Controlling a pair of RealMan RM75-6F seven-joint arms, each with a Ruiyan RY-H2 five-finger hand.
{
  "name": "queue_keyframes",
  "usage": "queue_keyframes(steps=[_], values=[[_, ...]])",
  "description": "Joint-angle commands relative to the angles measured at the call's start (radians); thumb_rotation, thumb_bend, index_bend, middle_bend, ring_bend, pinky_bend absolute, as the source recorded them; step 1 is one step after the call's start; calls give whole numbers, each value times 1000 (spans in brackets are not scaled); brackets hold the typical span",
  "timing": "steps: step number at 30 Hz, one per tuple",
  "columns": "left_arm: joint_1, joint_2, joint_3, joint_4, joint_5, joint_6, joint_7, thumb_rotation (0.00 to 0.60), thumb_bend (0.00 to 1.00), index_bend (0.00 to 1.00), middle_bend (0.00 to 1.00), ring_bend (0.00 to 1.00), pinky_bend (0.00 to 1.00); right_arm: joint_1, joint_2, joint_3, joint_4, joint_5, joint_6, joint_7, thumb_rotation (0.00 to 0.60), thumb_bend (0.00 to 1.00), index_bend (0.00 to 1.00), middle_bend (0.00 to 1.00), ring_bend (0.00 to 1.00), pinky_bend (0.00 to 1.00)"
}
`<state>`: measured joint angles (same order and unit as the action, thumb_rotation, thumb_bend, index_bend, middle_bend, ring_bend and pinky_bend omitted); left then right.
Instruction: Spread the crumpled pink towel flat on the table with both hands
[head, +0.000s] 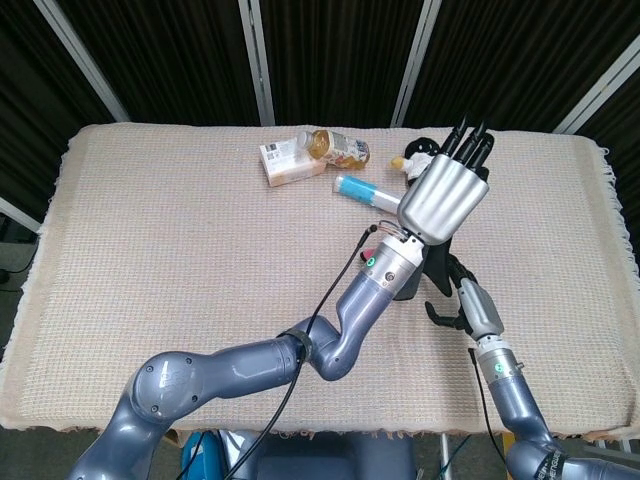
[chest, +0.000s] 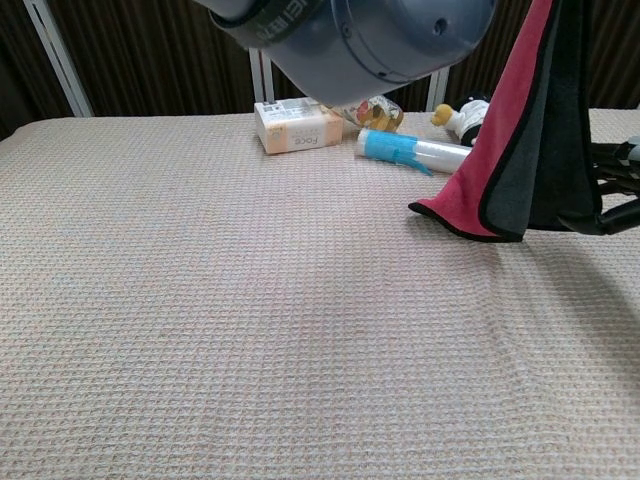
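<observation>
The pink towel (chest: 505, 120) hangs lifted off the table, its pink face to the left and a dark grey face (chest: 560, 130) to the right; its lowest fold nearly touches the cloth. My left hand (head: 445, 195) holds its top from above, the silver back of the hand facing the head camera. In the head view a dark strip of towel (head: 436, 268) and a small pink corner show around that wrist. My right hand (head: 447, 297) sits low at the towel's right edge. Its dark fingers (chest: 618, 168) are spread beside the hanging corner; whether they touch it I cannot tell.
At the back of the table lie a small carton (head: 290, 160), a bottle (head: 340, 148) on its side, a blue-and-white tube (chest: 412, 149) and a small toy figure (chest: 465, 118). The table wears a beige waffle cloth (chest: 220, 300).
</observation>
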<state>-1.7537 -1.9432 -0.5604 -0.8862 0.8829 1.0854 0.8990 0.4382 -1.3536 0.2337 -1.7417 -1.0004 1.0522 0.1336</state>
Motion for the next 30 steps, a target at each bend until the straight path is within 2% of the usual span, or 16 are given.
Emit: queue_keyframes(steps=[1,6,14,23,30], values=[[7,6,3,-10,2,1,3,600,479,683,173,0,0,1,-17,8,19,9,8,5,600,407,347,0,0,0],[17,15,7,-25,2,2,5,600,479,683,172,0,0,-1,-36,16,40,16,19,8,600,407,421,5,0,0],[31,27,13,-48,4,3,8,600,479,683,171,0,0,0,-47,28,55,21,22,11,600,409,471,34,0,0],[45,37,17,-70,10,12,3,600,479,683,171,0,0,-5,-45,27,56,27,20,7,600,486,591,80,0,0],[81,65,27,-107,22,32,-12,600,479,683,171,0,0,-11,-41,28,41,25,29,0,600,517,606,85,0,0]])
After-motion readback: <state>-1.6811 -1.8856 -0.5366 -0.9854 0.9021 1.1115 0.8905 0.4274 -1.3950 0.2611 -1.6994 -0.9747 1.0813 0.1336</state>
